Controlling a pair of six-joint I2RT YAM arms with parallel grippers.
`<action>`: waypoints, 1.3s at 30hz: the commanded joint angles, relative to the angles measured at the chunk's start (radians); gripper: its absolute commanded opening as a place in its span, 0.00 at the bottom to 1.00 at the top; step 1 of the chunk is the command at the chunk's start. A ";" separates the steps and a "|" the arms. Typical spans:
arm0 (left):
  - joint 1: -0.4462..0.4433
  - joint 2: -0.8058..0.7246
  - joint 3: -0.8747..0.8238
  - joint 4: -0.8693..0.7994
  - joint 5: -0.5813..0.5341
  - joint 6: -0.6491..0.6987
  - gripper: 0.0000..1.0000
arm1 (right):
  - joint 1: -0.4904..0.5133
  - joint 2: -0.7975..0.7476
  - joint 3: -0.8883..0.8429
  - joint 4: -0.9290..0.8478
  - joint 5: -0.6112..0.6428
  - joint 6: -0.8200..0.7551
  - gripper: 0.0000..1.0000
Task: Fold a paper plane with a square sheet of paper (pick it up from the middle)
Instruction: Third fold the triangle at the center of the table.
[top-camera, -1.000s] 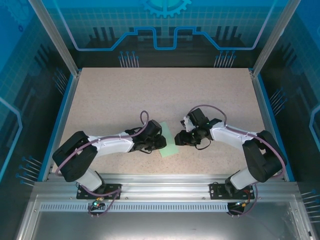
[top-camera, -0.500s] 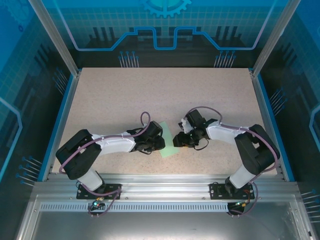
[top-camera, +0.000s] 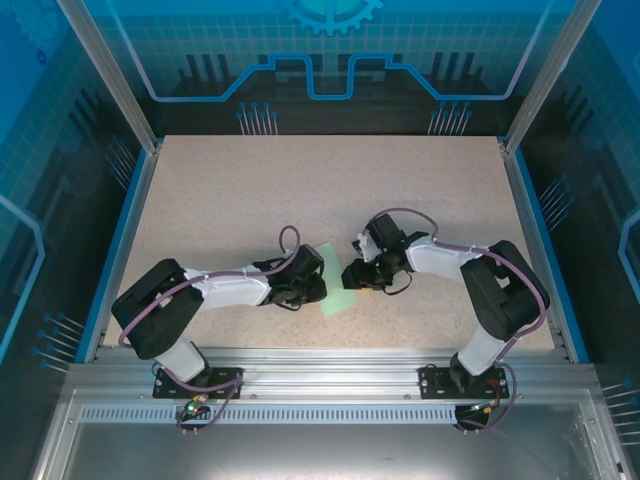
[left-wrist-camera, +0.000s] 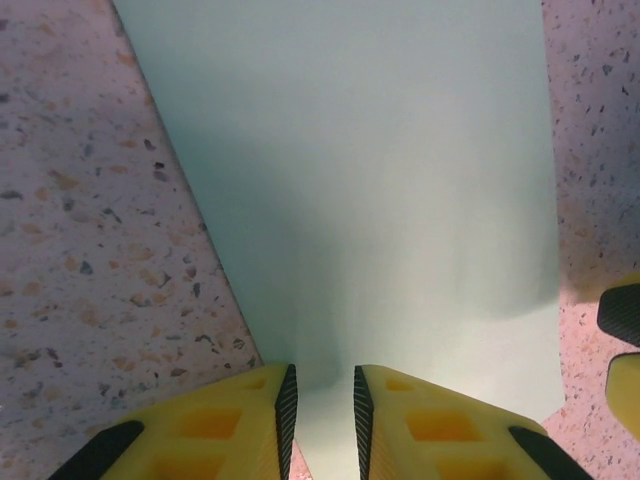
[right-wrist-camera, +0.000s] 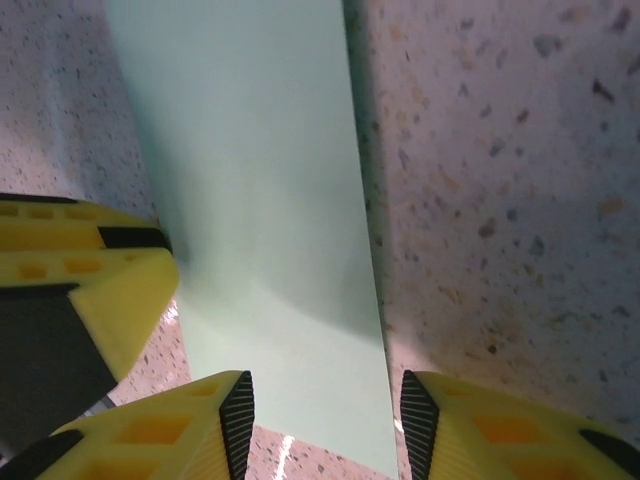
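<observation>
- The square sheet of paper (top-camera: 338, 287) lies flat on the table (top-camera: 300, 190), pale mint, uncreased as far as I can tell.
- Left gripper (left-wrist-camera: 320, 388) is at the sheet's left edge. Its jaws stand a narrow gap apart with the paper's edge running into the gap, and no firm pinch is evident.
- Right gripper (right-wrist-camera: 325, 398) is at the sheet's right edge, jaws well apart and straddling that edge.
- Judgement: the sheet is very light, limp, easily dented, and likely to slide on the table.
- Best hold: mid-sheet, pinching up a small ridge with 2 fingers rather than at a corner.
</observation>
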 joint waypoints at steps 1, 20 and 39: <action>-0.002 0.018 -0.025 -0.026 -0.022 -0.001 0.26 | 0.011 0.028 0.041 -0.015 -0.003 -0.017 0.46; -0.001 0.001 -0.037 -0.021 -0.018 0.000 0.25 | 0.044 0.046 0.036 0.006 -0.055 -0.016 0.44; -0.001 -0.021 -0.041 -0.027 -0.023 0.000 0.25 | 0.003 0.038 0.028 0.106 -0.163 0.018 0.46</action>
